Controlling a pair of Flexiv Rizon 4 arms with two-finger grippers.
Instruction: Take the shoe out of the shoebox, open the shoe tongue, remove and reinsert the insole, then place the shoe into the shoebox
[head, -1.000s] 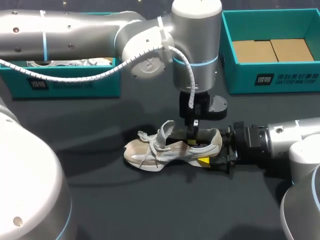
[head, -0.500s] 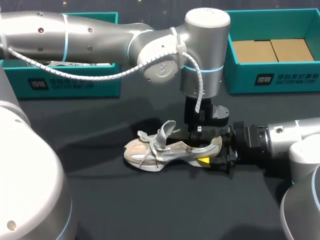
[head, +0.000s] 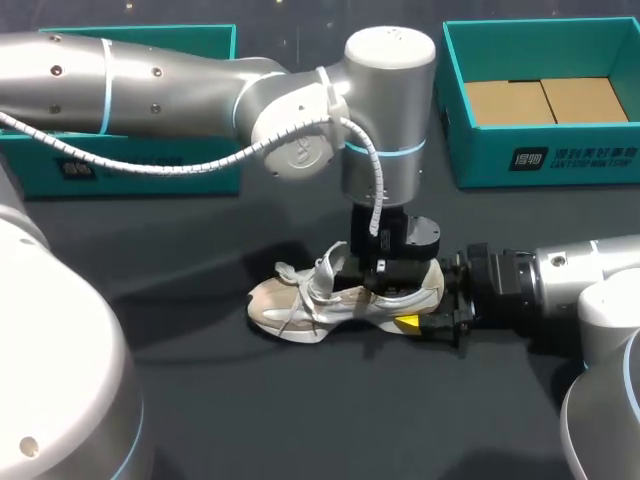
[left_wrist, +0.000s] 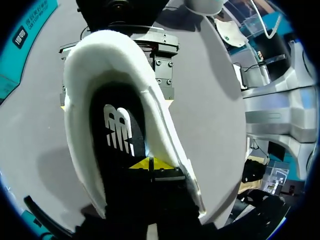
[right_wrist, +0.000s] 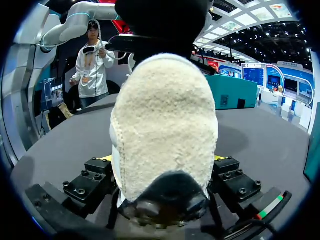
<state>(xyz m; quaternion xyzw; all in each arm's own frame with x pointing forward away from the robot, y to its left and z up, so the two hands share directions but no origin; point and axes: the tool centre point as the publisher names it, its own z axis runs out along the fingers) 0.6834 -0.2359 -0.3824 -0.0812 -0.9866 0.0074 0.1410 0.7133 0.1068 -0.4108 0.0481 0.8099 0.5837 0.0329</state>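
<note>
Both grippers are working on the one shoe (head: 300, 300), which is lying upright on its sole on the dark counter (head: 300, 410), outside the boxes, with the toe pointing to the robot's left and the heel to its right

From above, the left gripper (head: 383, 274) is hanging straight down and sitting inside the shoe's opening near the heel end. In the left wrist view, the left gripper (left_wrist: 150, 164) is showing its two yellow tips drawn in tight against each other. They are resting down on the black insole (left_wrist: 117, 132), between the white padded collar walls of the shoe (left_wrist: 75, 120). Jaws are running narrow with the tips meeting, and it's not possible to tell whether they're pinching any of the insole

At the heel, the right gripper (head: 428, 308) is lying low and level, one yellow tip peeking out under the near side of the sole. In the right wrist view the fuzzy cream heel of the shoe (right_wrist: 165, 125) is filling the gap of the right gripper (right_wrist: 164, 167). A finger is pressing in on each side, so those jaws are clamping the heel

The tongue (head: 332, 262) is standing up and the laces (head: 290, 290) are trailing loose over the forefoot

Two teal boxes are sitting at the far side of the counter, well apart from the shoe. The right teal box (head: 560, 155) is lying open with brown card on its floor, and the left teal box (head: 150, 170) is showing mostly just its front wall
</note>
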